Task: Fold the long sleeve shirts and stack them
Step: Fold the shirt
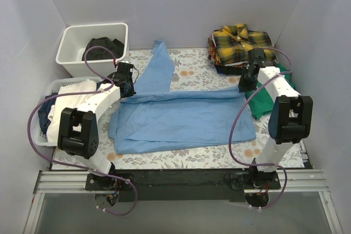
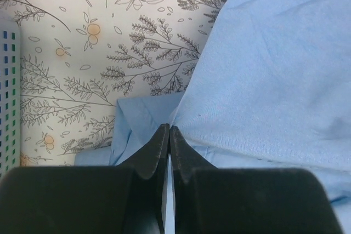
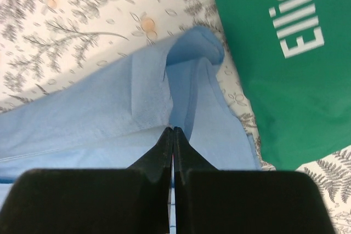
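Left gripper (image 2: 169, 131): jaws together, pinching a fold edge of the plain light blue long-sleeve cloth shirt (image 1: 181, 119) at its left side. Right gripper (image 3: 173, 130): jaws together as well, clamped on the same shirt at its right end, where the cloth rises into a small loop just past the tips. The shirt lies spread across the middle of the white floral-print table cover (image 1: 192, 72). A raised fold line runs between the two grippers along its far edge, and one sleeve (image 1: 159, 64) trails away toward the back wall. The yellow-and-black plaid collared shirt (image 1: 241, 45) sits folded at the far right corner, apart from the blue one. The green T-shirt with white lettering (image 3: 285, 64) lies on the right, just beside the blue shirt's right end; I can't tell whether they touch. The white rectangular plastic bin (image 1: 74, 39) at far left holds a black garment (image 1: 101, 47). The white perforated laundry basket (image 1: 55, 87) at the near left holds white cloth (image 1: 68, 100) and some dark fabric. Both arms reach in from the near edge, with purple cables looping over them.
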You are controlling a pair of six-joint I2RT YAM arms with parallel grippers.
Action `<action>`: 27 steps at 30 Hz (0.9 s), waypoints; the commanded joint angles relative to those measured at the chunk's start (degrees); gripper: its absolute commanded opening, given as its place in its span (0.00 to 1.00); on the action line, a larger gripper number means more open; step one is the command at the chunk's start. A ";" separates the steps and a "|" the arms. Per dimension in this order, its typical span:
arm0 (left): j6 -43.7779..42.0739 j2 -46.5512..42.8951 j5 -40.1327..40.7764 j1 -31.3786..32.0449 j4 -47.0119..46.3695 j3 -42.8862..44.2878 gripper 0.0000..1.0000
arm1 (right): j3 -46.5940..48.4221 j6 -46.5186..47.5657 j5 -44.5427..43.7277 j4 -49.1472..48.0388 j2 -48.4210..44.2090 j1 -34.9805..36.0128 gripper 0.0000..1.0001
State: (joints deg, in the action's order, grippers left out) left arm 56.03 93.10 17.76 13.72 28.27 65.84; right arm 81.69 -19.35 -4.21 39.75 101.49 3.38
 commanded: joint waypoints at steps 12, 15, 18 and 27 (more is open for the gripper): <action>3.73 -7.85 -1.59 -0.53 3.54 -9.76 0.00 | -13.30 -2.35 -1.51 -3.36 -5.34 -1.09 0.01; 4.43 -7.41 -1.50 -0.53 4.42 -10.64 0.00 | -13.84 -2.79 -1.33 -3.18 -5.43 -1.27 0.01; 5.22 -6.70 -1.32 -0.53 5.12 -11.18 0.00 | -14.19 -3.85 -1.86 -2.31 -4.99 -1.18 0.01; 5.93 -7.40 -1.85 -0.44 6.36 -12.93 0.32 | -14.28 -4.91 -4.40 0.16 -9.20 -1.09 0.19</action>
State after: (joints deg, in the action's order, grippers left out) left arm 61.52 87.96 14.76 13.58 33.10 54.08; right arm 67.33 -23.64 -5.91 39.31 97.30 2.66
